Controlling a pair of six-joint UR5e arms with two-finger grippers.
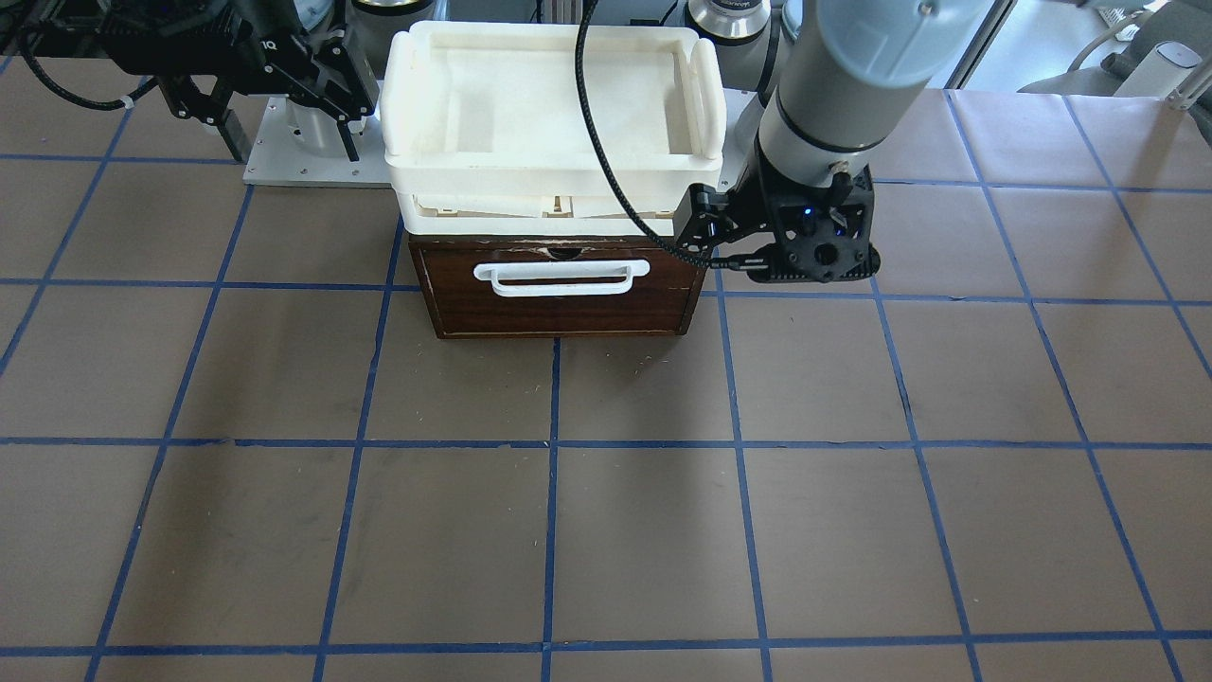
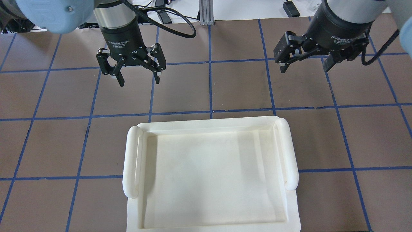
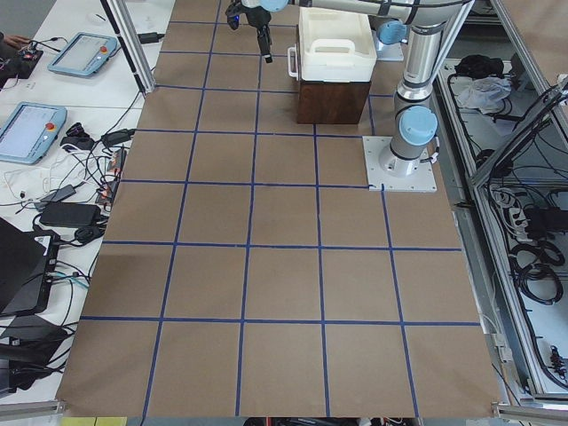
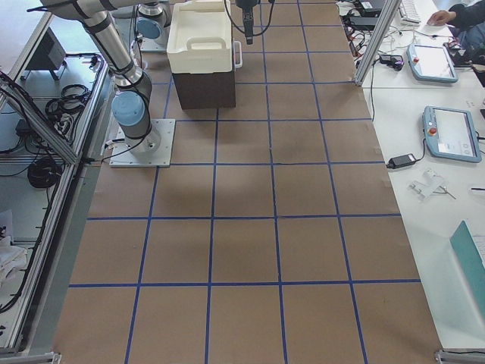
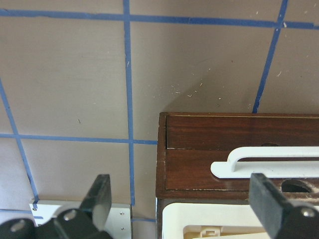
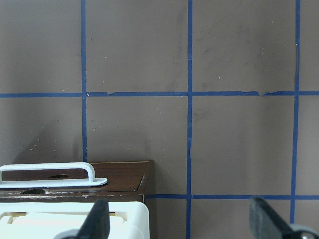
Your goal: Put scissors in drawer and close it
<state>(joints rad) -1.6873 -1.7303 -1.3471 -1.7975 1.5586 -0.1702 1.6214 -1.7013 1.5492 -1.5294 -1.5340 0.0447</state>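
The dark brown wooden drawer (image 1: 559,305) with its white bar handle (image 1: 563,278) looks pushed in, its front flush with the box. It also shows in the left wrist view (image 5: 209,144) and the right wrist view (image 6: 127,175). No scissors show in any view. My left gripper (image 2: 139,80) is open and empty, hovering over the table in front of the drawer's corner; its fingers (image 5: 99,199) frame that corner. My right gripper (image 2: 304,68) is open and empty, in front of the drawer's other corner, with a finger (image 6: 97,221) at the frame's bottom edge.
A white plastic tray (image 2: 132,161) sits on top of the drawer box, also in the front-facing view (image 1: 417,104). A metal base plate (image 1: 284,166) lies beside the box. The brown table with blue grid lines (image 1: 606,530) stretches in front. Operators' desks with tablets (image 3: 35,129) stand along one side of the table.
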